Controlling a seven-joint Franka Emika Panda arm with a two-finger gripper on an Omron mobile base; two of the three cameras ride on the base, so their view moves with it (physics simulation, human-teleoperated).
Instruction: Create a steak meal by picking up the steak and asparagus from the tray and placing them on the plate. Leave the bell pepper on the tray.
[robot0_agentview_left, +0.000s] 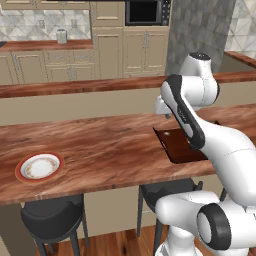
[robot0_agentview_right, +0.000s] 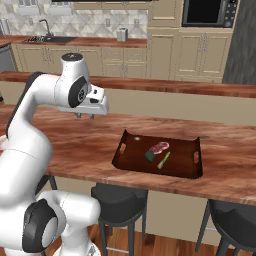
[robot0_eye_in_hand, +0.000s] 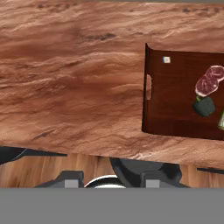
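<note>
The dark brown tray (robot0_agentview_right: 134, 159) lies on the wooden counter. On it are the red-brown steak (robot0_agentview_right: 159, 147), the dark green bell pepper (robot0_agentview_right: 150, 156) just in front of it, and the thin light-green asparagus (robot0_agentview_right: 164, 160) to the right. In the hand view the steak (robot0_eye_in_hand: 210, 80), the bell pepper (robot0_eye_in_hand: 204, 106) and an end of the asparagus (robot0_eye_in_hand: 221, 120) sit at the right edge on the tray (robot0_eye_in_hand: 170, 100). The orange-rimmed plate (robot0_agentview_left: 39, 166) rests far left on the counter. My gripper (robot0_agentview_right: 86, 116) hovers above the bare counter left of the tray, open, with nothing between its fingers.
Dark bar stools (robot0_agentview_right: 120, 202) stand under the counter's near edge. A raised wooden ledge (robot0_agentview_right: 165, 86) runs behind the counter. Cabinets and a microwave (robot0_agentview_right: 207, 12) line the far wall. Bare wood stretches between plate and tray (robot0_agentview_left: 175, 145).
</note>
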